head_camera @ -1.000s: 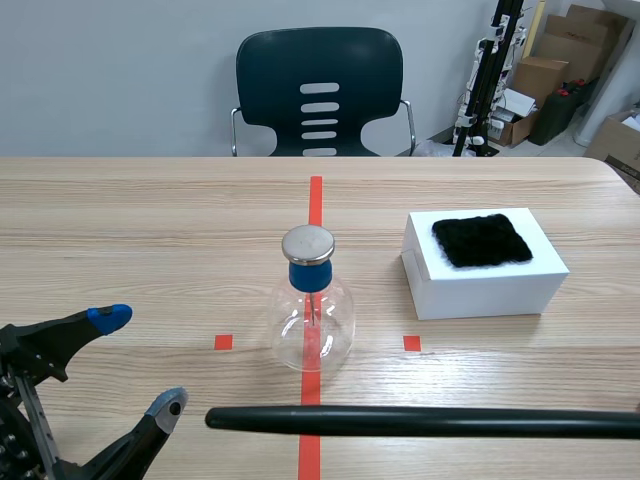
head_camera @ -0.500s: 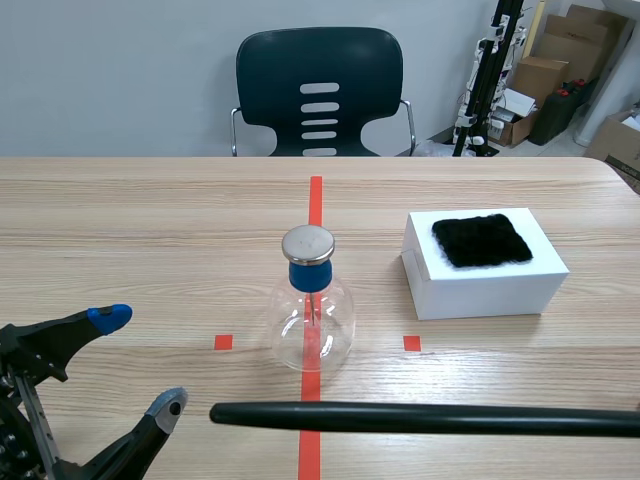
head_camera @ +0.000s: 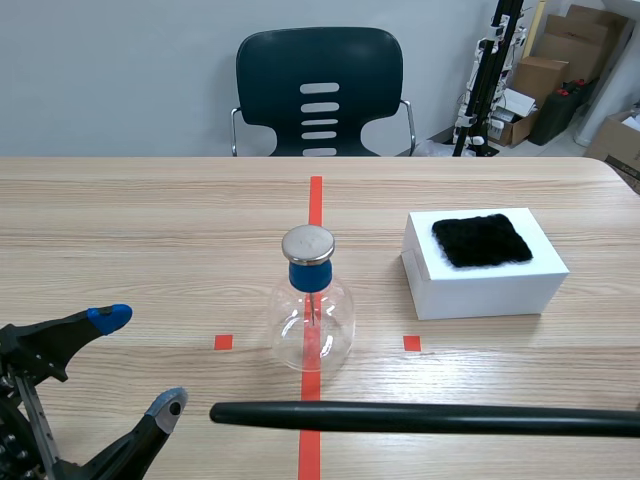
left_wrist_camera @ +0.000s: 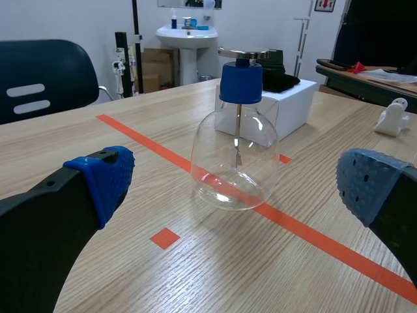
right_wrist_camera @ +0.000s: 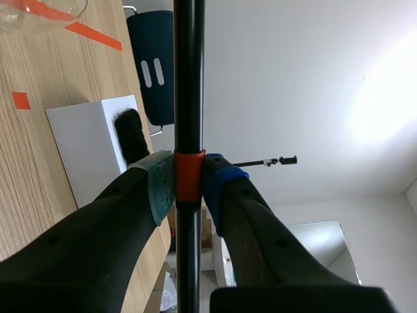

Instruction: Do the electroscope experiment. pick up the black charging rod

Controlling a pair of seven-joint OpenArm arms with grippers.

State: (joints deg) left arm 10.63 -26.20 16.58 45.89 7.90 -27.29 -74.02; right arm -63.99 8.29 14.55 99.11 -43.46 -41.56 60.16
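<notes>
In the scene view, we see the black charging rod (head_camera: pixel 420 418), a long, smooth, matte cylinder, running level across the near part of the wooden tabletop (head_camera: pixel 150 230); it enters from the right edge and its rounded tip ends just past the red tape line, nearer the robot than the flask (head_camera: pixel 312 325) and apart from it. The flask is clear, rounded glass with a blue collar and a flat, shiny metal disc (head_camera: pixel 308 243) on top. To its right stands a white rectangular box (head_camera: pixel 485 285) with a square of black fuzzy cloth (head_camera: pixel 481 240) on its lid. The left claw (head_camera: pixel 140 362) sits low at the left, fingers spread wide and gripping nothing.

In the left wrist view, we see the two dotted blue pads (left_wrist_camera: pixel 104 176) far apart; the flask stands ahead of them on the tape line, a thin metal stem hanging inside the glass.

In the right wrist view, the right claw (right_wrist_camera: pixel 188 186) is clamped on the rod, one grey-green pad and one blue pad pressing an orange-red band on its shaft (the rod is upright between the fingers); the white box and its cloth lie beyond.
</notes>
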